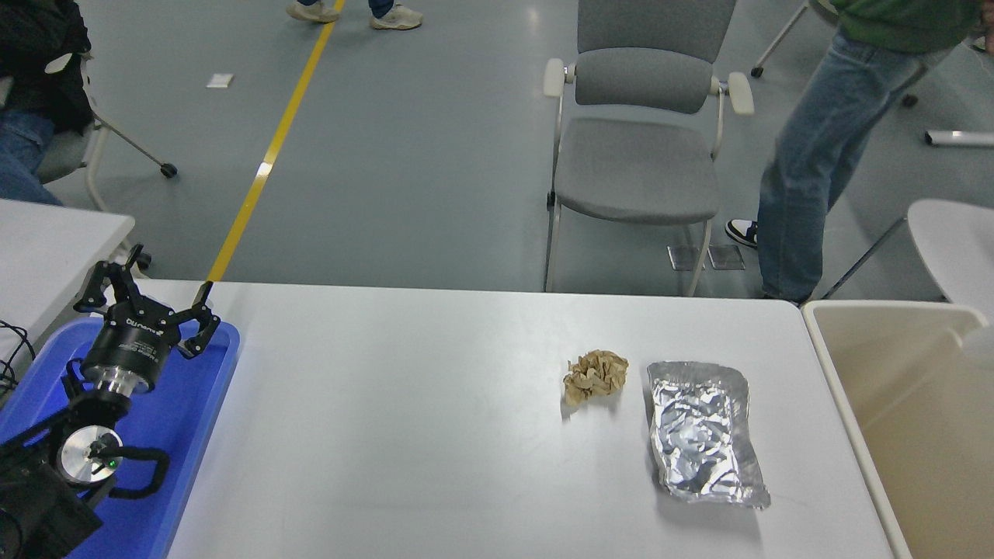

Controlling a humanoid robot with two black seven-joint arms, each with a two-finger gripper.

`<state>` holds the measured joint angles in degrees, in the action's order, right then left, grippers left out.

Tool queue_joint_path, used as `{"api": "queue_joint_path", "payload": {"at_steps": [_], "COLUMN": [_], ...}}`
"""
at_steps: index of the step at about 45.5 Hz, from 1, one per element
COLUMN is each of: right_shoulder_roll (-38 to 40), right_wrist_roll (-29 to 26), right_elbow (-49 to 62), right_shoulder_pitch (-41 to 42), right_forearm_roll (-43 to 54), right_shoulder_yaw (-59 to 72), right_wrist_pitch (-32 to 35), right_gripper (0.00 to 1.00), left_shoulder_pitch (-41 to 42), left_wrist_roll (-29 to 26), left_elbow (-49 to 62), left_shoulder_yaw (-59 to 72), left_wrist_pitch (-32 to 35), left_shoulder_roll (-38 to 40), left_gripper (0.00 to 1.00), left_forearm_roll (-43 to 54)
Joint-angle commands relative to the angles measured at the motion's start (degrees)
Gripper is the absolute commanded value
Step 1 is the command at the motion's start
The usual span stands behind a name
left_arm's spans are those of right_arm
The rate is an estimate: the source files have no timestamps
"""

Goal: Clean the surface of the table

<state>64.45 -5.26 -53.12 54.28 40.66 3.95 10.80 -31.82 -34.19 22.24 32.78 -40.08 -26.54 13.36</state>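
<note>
Black left arm — silver wrist ring, green light, white lettering on its black claw.

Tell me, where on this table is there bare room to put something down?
The table surface is bare between the blue tray at its left edge, where the left gripper hangs, and the crumpled brown paper. The right part is crowded: the foil bag lies beside that paper.

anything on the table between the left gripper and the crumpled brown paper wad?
Head view: nothing. Bare white-grey table surface separates the open left gripper, parked above the blue plastic tray, from the crumpled brown paper wad.
</note>
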Motion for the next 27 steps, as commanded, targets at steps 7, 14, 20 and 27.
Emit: {"api": "queue_joint_path", "payload": {"at_steps": [7,14,20,27], "right_shoulder_roll": [-25.23,-35.08,-39.74,-43.35], "right_wrist_roll": [0.07,0.16,0.07,0.07], "right_elbow": [34.64,47.04,49.43,49.43], "right_shoulder_pitch": [-12.97,-16.05,-17.19,-18.69], "right_forearm_roll": [-10.33,-10.69,-11.91,-13.85], "right_shoulder_yaw": [0.36,0.36,0.27,0.45], "right_wrist_pitch": [-10.19,-10.36,-12.29,-16.51], "right_gripper": [0.0,0.0,0.0,0.0], "left_shoulder_pitch": [0.0,0.0,0.0,0.0], "left_wrist_roll": [0.0,0.0,0.0,0.0], "left_elbow": [0.0,0.0,0.0,0.0], "left_shoulder_yaw": [0.0,0.0,0.0,0.0], "left_wrist_pitch": [0.0,0.0,0.0,0.0], "left_shoulder_roll": [0.0,0.0,0.0,0.0], "left_gripper": [1.0,1.0,1.0,1.0], "left_forearm_roll": [0.0,0.0,0.0,0.0]}}
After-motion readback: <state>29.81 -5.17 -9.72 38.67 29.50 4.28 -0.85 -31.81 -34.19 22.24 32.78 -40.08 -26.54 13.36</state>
